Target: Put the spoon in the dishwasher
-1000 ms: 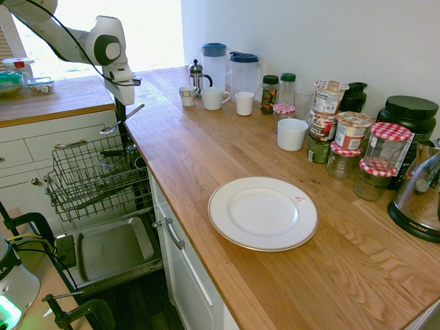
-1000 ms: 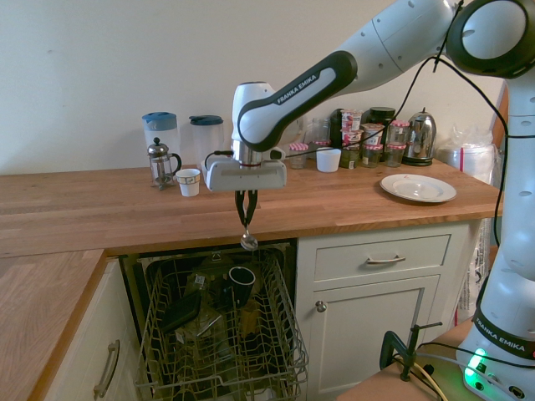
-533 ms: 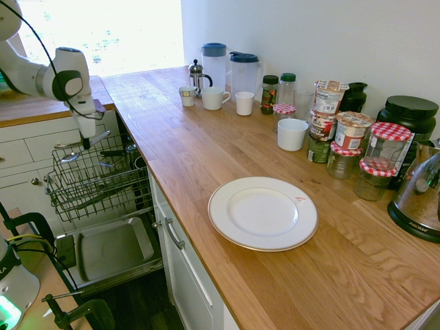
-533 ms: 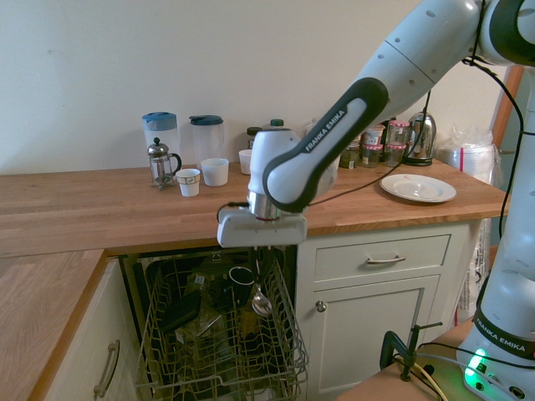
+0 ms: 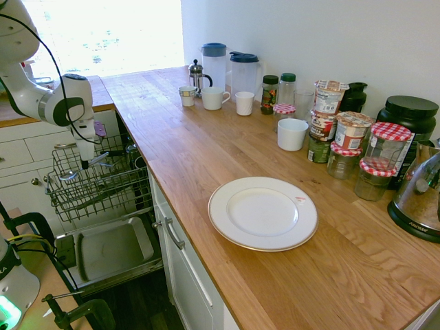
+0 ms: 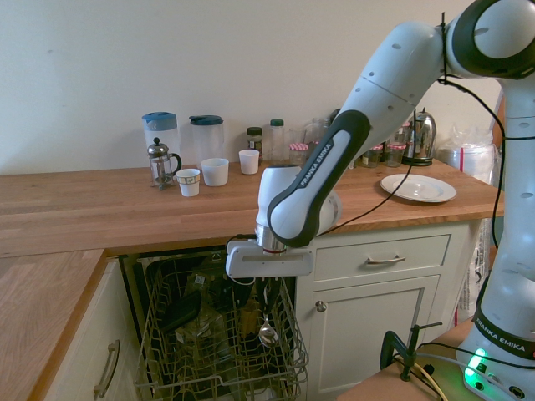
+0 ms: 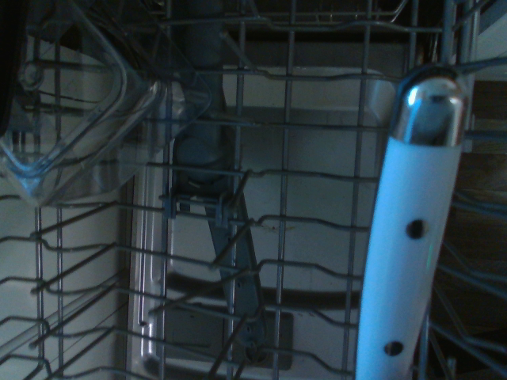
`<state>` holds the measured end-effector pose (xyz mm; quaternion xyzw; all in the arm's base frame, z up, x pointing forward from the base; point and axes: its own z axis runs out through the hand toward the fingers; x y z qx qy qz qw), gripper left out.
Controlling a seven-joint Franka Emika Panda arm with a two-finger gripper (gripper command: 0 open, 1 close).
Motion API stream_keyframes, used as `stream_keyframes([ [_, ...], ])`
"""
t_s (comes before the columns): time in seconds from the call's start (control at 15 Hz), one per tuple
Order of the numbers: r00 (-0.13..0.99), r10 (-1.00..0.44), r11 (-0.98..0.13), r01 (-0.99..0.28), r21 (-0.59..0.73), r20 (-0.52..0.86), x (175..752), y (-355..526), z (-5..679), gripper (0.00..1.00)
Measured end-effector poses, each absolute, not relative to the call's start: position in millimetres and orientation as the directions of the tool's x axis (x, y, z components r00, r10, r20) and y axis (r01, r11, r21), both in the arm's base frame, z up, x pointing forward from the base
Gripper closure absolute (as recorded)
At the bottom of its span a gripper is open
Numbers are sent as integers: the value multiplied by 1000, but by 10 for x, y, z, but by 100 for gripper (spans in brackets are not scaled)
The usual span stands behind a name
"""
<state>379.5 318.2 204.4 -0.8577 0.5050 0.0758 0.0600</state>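
Observation:
The dishwasher stands open below the wooden worktop, its grey wire rack (image 5: pixel 103 189) pulled out and its grey door (image 5: pixel 110 251) dropped flat. My gripper (image 5: pixel 84 163) hangs low over the rack, shut on the small silver spoon (image 5: pixel 69 175). In the second exterior view the gripper (image 6: pixel 266 292) points straight down, and the spoon's bowl (image 6: pixel 268 336) hangs among the wires of the rack (image 6: pixel 192 368). The wrist view shows rack wires (image 7: pixel 261 174) from close by, and a white bar with dark dots and a shiny tip (image 7: pixel 412 237) rising from the bottom edge.
Dark dishes (image 6: pixel 180 309) and a clear plastic tub (image 7: pixel 71 127) lie in the rack. On the worktop are a white plate (image 5: pixel 262 213), mugs (image 5: pixel 214 98), pitchers (image 5: pixel 244 72), jars (image 5: pixel 344 134) and a kettle (image 5: pixel 421 196). White drawers (image 6: pixel 384 255) flank the dishwasher.
The arm has come away from the worktop edge and gone down, carrying the spoon from above the rack to down among its wires. The grip stayed shut.

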Motion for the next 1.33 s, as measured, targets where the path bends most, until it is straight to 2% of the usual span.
stream_keyframes([
  [0.6, 467, -849, -497, -865, 73, -248, 4329, 3134, 1285, 100],
  [0.67, 466, -849, -497, -865, 76, -251, 4346, 3143, 1256, 0],
  [1.33, 475, -841, -510, -856, 88, -260, 4398, 3196, 1269, 0],
])
